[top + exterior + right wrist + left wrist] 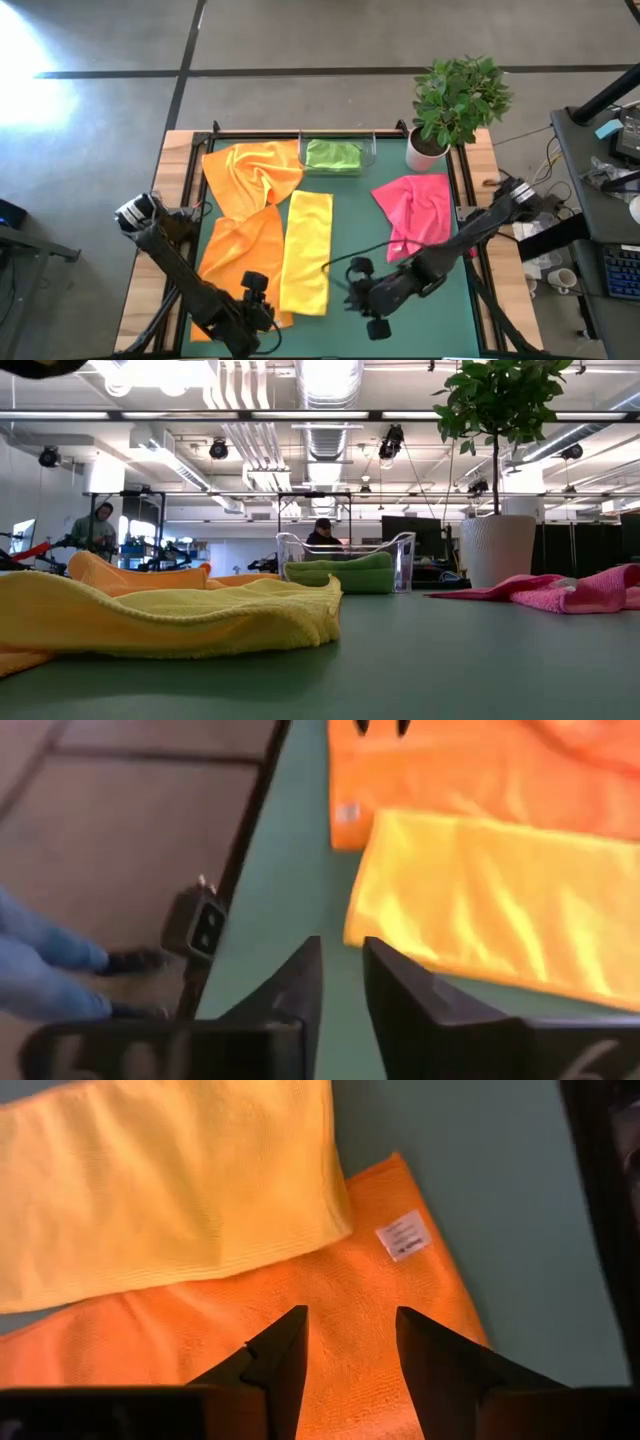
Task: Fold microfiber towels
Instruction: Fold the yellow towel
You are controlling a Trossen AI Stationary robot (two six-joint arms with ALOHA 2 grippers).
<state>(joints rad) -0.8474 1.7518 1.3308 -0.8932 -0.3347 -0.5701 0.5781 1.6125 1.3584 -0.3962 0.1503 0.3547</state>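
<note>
While hovering apart-fingered over orange towel [300, 1295], left gripper [350, 1342] holds nothing; right gripper [342, 970], slightly parted, empty beside yellow towel [500, 900].

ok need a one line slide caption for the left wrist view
Left gripper open above an orange towel, its white tag showing, with the folded yellow towel overlapping the orange one.

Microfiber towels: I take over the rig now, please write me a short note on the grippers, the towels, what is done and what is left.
Left gripper: open, empty, over the near orange towel.
Right gripper: jaws apart, empty, over bare mat beside the yellow towel.
Yellow towel: folded into a long strip, partly lying on the near orange towel.
Far orange towel: crumpled. Pink towel: crumpled, on the right.
Green towel: folded, in the clear tray.
Left: the orange and pink towels; perhaps another fold on the yellow one.
</note>
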